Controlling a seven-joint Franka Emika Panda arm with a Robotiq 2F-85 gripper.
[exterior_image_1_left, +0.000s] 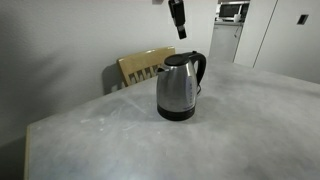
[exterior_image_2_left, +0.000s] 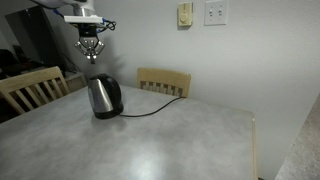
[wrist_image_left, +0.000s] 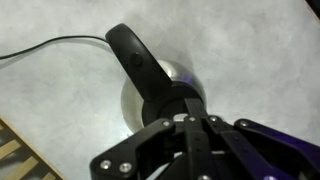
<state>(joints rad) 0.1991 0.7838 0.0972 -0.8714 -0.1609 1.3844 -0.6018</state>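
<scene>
The gripper (exterior_image_1_left: 179, 30) is seen hanging in the air above the kettle (exterior_image_1_left: 178, 88), well clear of it, with its jaws brought fully together and nothing held between them. In the wrist view the closed fingertips (wrist_image_left: 190, 122) are looked past onto the black handle (wrist_image_left: 140, 62), which juts out from the black lid to the kettle's side.

The kettle (exterior_image_2_left: 103, 97) is stood upright on the table (exterior_image_2_left: 170, 140), toward the edge along which a wooden chair (exterior_image_1_left: 140, 66) is set, and away from the near edge. It is not touched by anything.

The step in hand is judged to be a hover over the handle, with no contact made. If the handle is to be taken, the jaws must first be opened, lined up across the handle, and lowered straight down around it.

The room is bounded by plain pale walls. The table is a broad, grey, mottled slab. In an exterior view a second chair (exterior_image_2_left: 30, 88) is seen at another edge, near the corner. A microwave (exterior_image_1_left: 232, 11) is made out in the background. A thin black cord (exterior_image_2_left: 150, 112) is trailed from the kettle base across the top toward the far edge. Wall plates (exterior_image_2_left: 215, 12) are fixed above.
</scene>
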